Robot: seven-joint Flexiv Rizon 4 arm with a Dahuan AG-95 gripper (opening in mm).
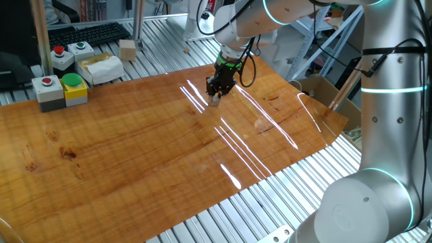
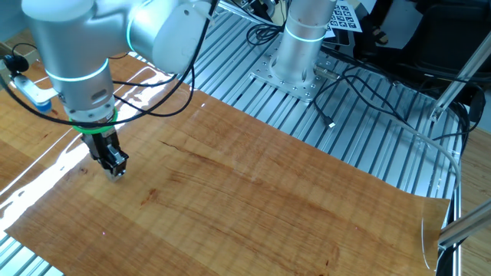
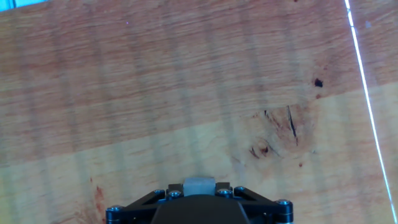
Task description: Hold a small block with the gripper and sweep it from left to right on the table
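Note:
The gripper (image 1: 214, 98), black with a green ring, hangs from the white-and-silver arm with its tips down at the table (image 1: 135, 162), an orange-brown wood-grain board. It is shut on the small block (image 1: 215, 101), a tiny pale cube at its tips. In the other fixed view the gripper (image 2: 116, 173) stands near the board's left part with the block (image 2: 117, 175) pale at its tips. In the hand view the block (image 3: 199, 183) shows as a pale square between the black fingers (image 3: 158, 198) at the bottom edge.
Button boxes (image 1: 59, 89), a white box (image 1: 100, 67), a larger wooden block (image 1: 127, 49) and a keyboard (image 1: 88, 34) stand beyond the board's far left edge. Ribbed aluminium slats (image 2: 360, 130) surround the board. The arm's base (image 2: 298, 54) and cables stand behind it.

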